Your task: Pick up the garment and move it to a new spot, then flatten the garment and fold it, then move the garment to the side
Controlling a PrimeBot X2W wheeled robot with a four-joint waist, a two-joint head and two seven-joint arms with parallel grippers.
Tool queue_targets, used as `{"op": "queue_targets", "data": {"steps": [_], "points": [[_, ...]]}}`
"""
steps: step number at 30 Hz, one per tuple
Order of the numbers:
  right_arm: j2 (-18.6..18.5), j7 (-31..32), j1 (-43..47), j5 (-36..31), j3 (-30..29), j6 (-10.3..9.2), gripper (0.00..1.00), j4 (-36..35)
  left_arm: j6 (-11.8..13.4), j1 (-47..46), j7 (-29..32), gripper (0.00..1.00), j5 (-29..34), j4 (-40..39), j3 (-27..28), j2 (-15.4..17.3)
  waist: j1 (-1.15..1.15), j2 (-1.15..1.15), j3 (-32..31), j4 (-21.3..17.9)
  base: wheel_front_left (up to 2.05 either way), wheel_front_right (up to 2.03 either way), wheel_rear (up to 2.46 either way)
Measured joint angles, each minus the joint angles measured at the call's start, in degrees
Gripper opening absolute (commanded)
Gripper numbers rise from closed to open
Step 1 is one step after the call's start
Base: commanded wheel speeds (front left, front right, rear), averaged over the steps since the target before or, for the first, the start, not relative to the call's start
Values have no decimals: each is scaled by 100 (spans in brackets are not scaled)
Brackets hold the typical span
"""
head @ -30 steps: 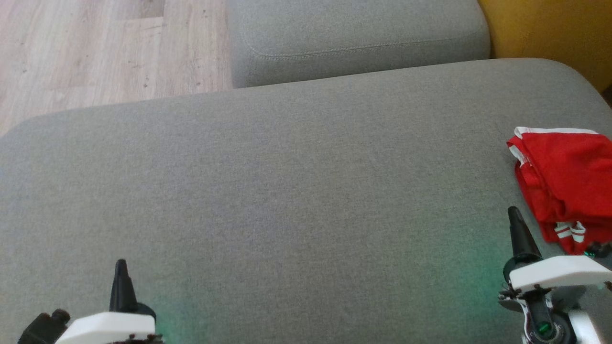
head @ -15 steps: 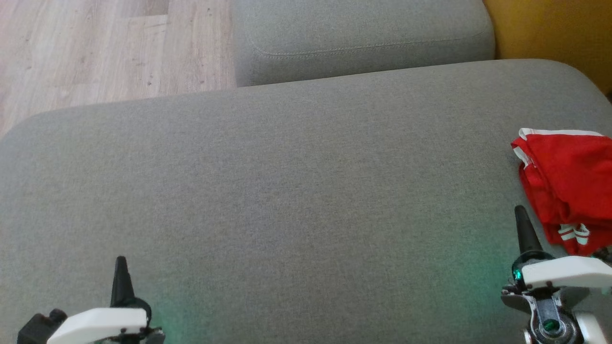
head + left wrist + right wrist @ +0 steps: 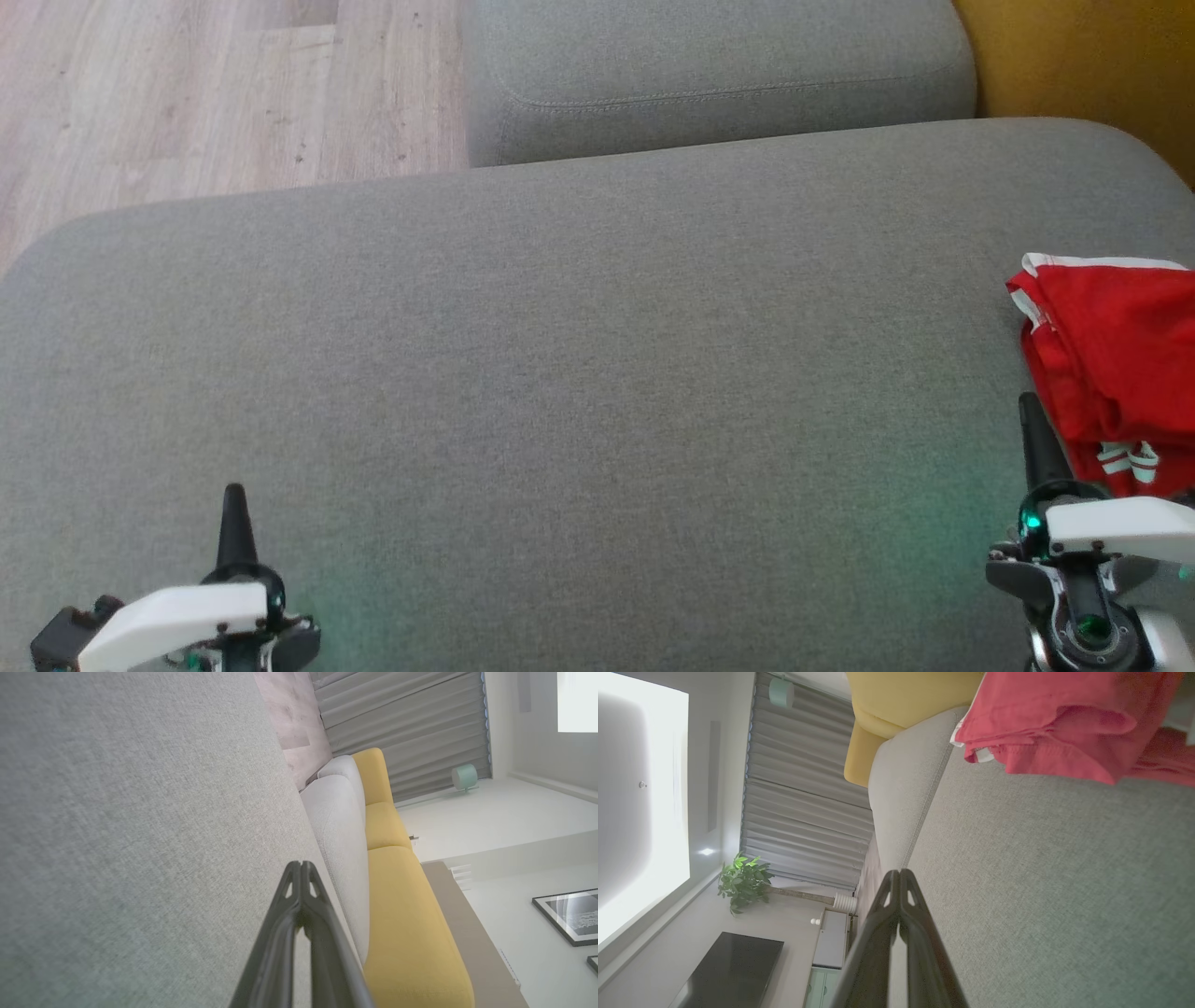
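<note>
The garment, red with white trim, lay at the right edge of the grey cushion, roughly midway between its far and near edges. It was piled in loose layers rather than spread flat. The part in view ran front to back along that edge. A white-trimmed hem faced the far edge, and a patch of white stripes sat at the near end. The picture cut it off on the right, so its true long axis could not be told for certain.

The right fingers stood just beside the garment's near left corner, pressed together with nothing between them. From the right wrist they appeared apart from the cloth. The left fingers, likewise closed and empty, were near the cushion's near left corner, well apart from the garment.

With the cloth layered at the side and both arms free, the task looked either finished or not yet begun, and the rough folds left that unsettled. If a pick-up was due, the right fingers would need to open, reach across to the nearest edge and pinch a layer.

Past the far edge were a second cushion and wooden floor.
</note>
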Motion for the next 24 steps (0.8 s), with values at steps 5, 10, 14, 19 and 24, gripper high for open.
{"op": "queue_targets", "data": {"steps": [5, 10, 14, 19, 24], "points": [[13, 22, 0, 321, -52, 0, 0, -1, -2, -72, 90, 0, -277, -26, 30, -27, 0, 0, 4, 22, 0, 0, 0], [42, 54, 0, 694, -130, 0, 0, -2, -9, -78, 192, 0, -615, -27, 103, -44, 0, 0, 9, 47, 0, 0, 0], [57, 73, -1, 943, -170, 0, 0, -3, -49, -123, 248, 0, -845, -31, 145, -57, 0, 0, 12, 64, 0, 0, 0], [105, 79, -1, 1257, -209, 0, 0, -4, -57, -194, 322, 0, -1138, -52, 176, -71, 0, 0, 17, 86, 0, 0, 0], [145, 126, -1, 1568, -275, 0, 0, -8, -59, -206, 402, 0, -1414, -53, 197, -86, 0, 0, 21, 108, 0, 0, 0]]}}
